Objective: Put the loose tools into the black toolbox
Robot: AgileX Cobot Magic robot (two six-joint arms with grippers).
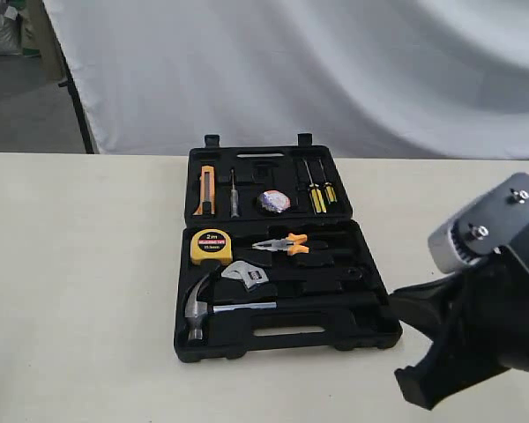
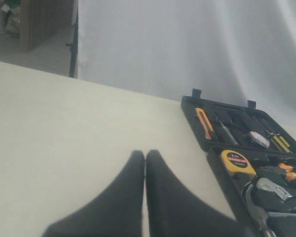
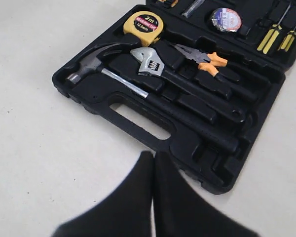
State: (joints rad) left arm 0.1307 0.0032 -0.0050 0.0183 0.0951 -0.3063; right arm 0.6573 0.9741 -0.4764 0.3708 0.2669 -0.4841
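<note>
The black toolbox (image 1: 353, 330) lies open in the middle of the table. In its near half sit a yellow tape measure (image 1: 211, 246), orange-handled pliers (image 1: 282, 245), a wrench (image 1: 245, 275) and a hammer (image 1: 198, 308). The far half holds an orange knife (image 1: 206, 189), a tape roll (image 1: 273, 202) and yellow screwdrivers (image 1: 317, 194). Every tool I see rests in a recess. My right gripper (image 3: 153, 155) is shut and empty, held well above the table off the toolbox's (image 3: 187, 143) right front corner. My left gripper (image 2: 145, 154) is shut and empty over bare table, left of the toolbox (image 2: 200, 133).
The right arm (image 1: 485, 308) fills the lower right of the exterior view. A white cloth backdrop (image 1: 335, 70) hangs behind the table's far edge. Pale bare tabletop (image 1: 79, 282) stretches left of the case.
</note>
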